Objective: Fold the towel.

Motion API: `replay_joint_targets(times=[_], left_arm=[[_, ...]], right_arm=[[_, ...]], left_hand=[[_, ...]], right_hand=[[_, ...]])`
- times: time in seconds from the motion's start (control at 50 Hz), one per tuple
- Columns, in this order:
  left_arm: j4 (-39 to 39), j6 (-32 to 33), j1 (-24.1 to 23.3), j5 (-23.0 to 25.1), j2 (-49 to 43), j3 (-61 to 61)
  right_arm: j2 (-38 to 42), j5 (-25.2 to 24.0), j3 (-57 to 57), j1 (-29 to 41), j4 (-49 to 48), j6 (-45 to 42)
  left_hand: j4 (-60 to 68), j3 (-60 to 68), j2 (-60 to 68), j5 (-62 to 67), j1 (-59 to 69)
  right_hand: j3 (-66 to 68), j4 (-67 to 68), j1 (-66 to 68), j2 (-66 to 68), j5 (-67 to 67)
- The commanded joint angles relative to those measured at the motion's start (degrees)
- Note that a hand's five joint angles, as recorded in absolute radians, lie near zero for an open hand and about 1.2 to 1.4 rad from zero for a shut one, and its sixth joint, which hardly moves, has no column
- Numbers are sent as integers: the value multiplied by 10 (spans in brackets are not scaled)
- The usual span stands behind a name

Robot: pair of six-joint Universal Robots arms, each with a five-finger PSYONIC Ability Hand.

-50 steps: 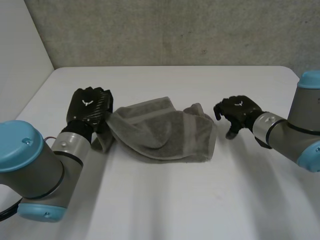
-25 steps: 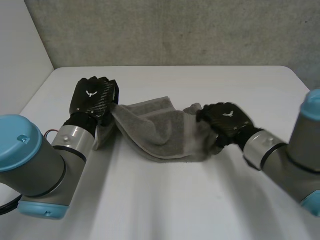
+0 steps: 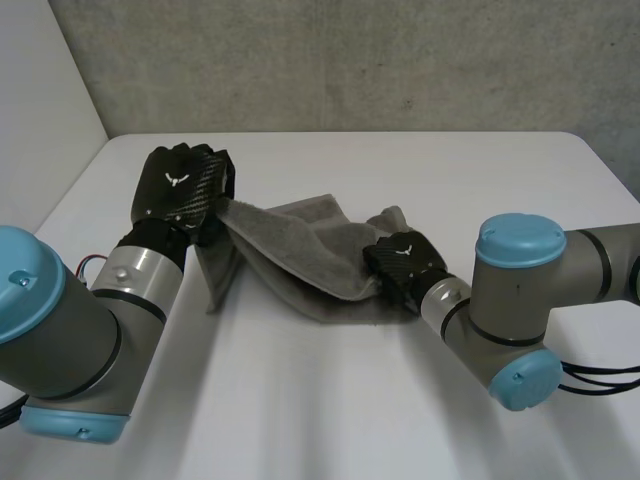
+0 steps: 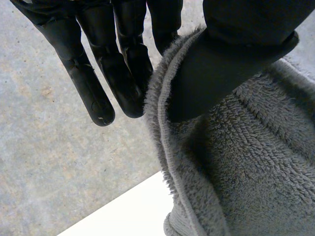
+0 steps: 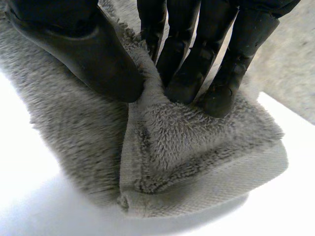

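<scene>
Left robot hand (image 3: 180, 192) pinches the left end of the crumpled grey fleecy towel (image 3: 300, 255), held raised above the white table (image 3: 330, 410); the right robot hand (image 3: 402, 262) pinches a ridge near its right end. The long axis runs hand to hand.

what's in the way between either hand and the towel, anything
Nothing visible. The left hand pinches the edge of the towel between thumb and fingers, holding that end up off the table; the right hand pinches a raised fold at the other end.
</scene>
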Motion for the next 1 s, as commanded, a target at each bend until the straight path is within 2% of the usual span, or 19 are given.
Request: replay_joint_targets(times=[0.02,0.04,0.2,0.24,0.3,0.34,0.36,0.4,0.46,0.5,0.58,0.7,0.8,0.88,0.9,0.92,0.96,0.98,1.0], left_arm=[[0,1,2,1,-2,0],[0,1,2,1,-2,0],[-20,13,5,2,17,11],[-52,35,6,3,64,27],[-65,50,8,3,86,35],[-89,85,9,3,135,63],[-89,85,9,3,135,63],[-122,106,11,3,163,100],[-178,114,13,4,159,145],[-209,115,13,7,143,166],[-288,120,14,19,40,220],[-344,150,34,26,-74,276],[-370,252,40,25,-203,397],[-360,302,43,23,-229,472],[-338,314,44,21,-229,508],[-337,314,44,21,-229,508],[-240,301,39,20,-221,539],[-239,301,39,20,-221,539],[-176,282,39,20,-196,532]], right_arm=[[-112,1,41,-13,-15,-3],[-113,1,41,-13,-16,-3],[-295,-1,51,-33,15,-2],[-371,-25,34,-48,57,-7],[-402,-41,15,-60,82,-7],[-442,-72,-37,-95,155,-9],[-442,-72,-37,-95,155,-9],[-439,-105,-93,-136,252,-23],[-398,-135,-123,-180,302,-43],[-375,-140,-132,-180,312,-56],[-309,-131,-143,-157,343,-109],[-226,-93,-165,-126,347,-154],[-110,-47,-257,-84,318,-170],[-80,-27,-307,-74,255,-163],[-81,-9,-316,-73,200,-157],[-81,-8,-317,-73,199,-157],[-98,33,-293,-71,29,-133],[-98,33,-293,-71,28,-133],[-124,51,-259,-71,-61,-129]], left_hand=[[102,103,103,109,124],[102,103,103,109,124],[102,103,103,109,124],[102,103,103,109,124],[102,103,103,109,124],[102,103,103,109,124],[102,103,103,109,124],[102,103,103,109,124],[102,103,103,109,124],[102,103,103,109,124],[102,103,103,109,124],[102,103,103,109,124],[102,103,103,109,124],[102,103,103,109,124],[102,103,103,109,124],[102,103,103,109,124],[102,103,103,109,124],[102,103,103,109,124],[102,103,103,109,124]], right_hand=[[35,36,43,39,34],[35,36,43,39,34],[35,36,43,39,34],[35,36,43,39,34],[35,36,43,39,34],[35,36,43,39,34],[35,36,43,39,34],[35,36,43,39,34],[35,36,43,39,34],[35,36,43,39,34],[35,36,43,39,34],[35,36,43,39,34],[35,36,43,39,34],[35,36,43,39,34],[35,36,43,39,34],[35,36,43,39,34],[35,36,43,39,34],[35,36,43,39,34],[35,36,43,39,34]])
